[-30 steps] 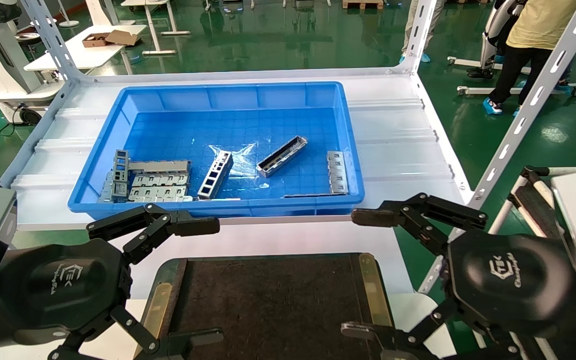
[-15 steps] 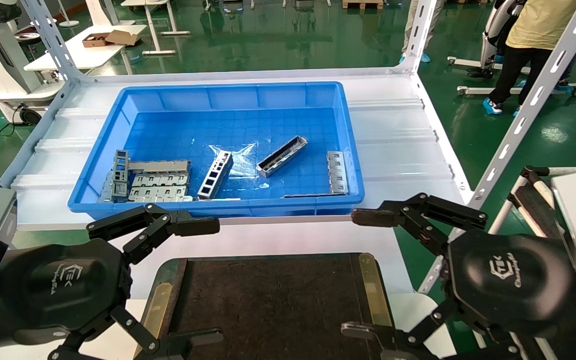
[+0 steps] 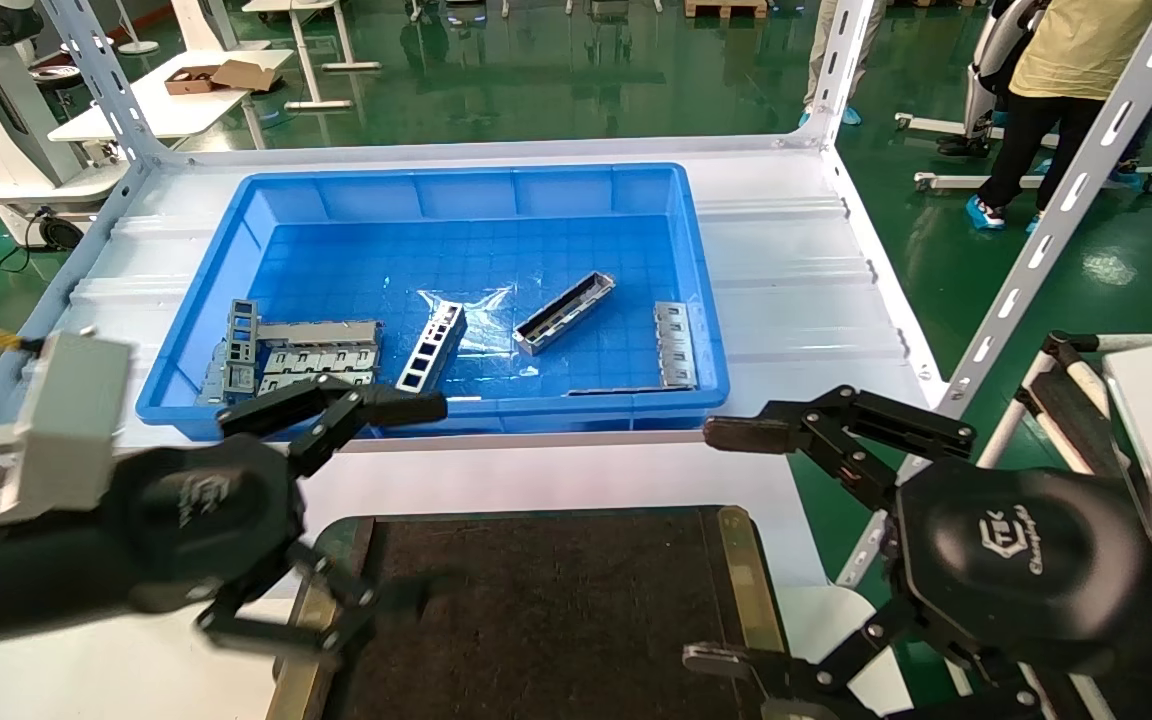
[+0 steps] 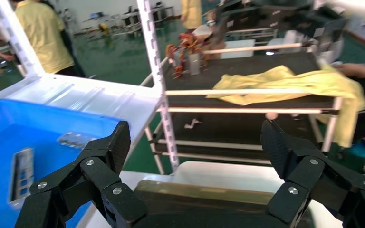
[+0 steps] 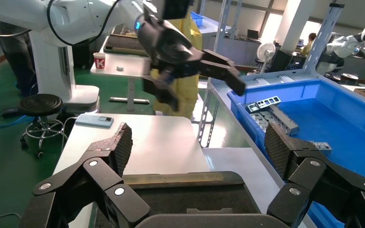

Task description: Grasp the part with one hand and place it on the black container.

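The part (image 3: 564, 312), a grey U-channel strip, lies slanted in the middle of the blue bin (image 3: 336, 195). The black container (image 3: 546, 610), a flat tray with brass side strips, sits at the near edge between my grippers; it also shows in the left wrist view (image 4: 204, 190) and the right wrist view (image 5: 195, 197). My left gripper (image 3: 416, 500) is open and empty over the tray's far left corner, its upper finger at the bin's front rim; its own view shows wide-apart jaws (image 4: 196, 142). My right gripper (image 3: 716, 545) is open and empty at the tray's right side (image 5: 197, 142).
A ladder-like strip (image 3: 431, 348), a pile of flat tabbed plates (image 3: 306, 365) and another plate (image 3: 674, 343) also lie in the bin. Slotted rack uprights (image 3: 1036, 250) stand at the right. People stand beyond the rack.
My left arm has swung forward and right, its gripper now closer to the bin's front rim. The right arm and the parts have not moved.
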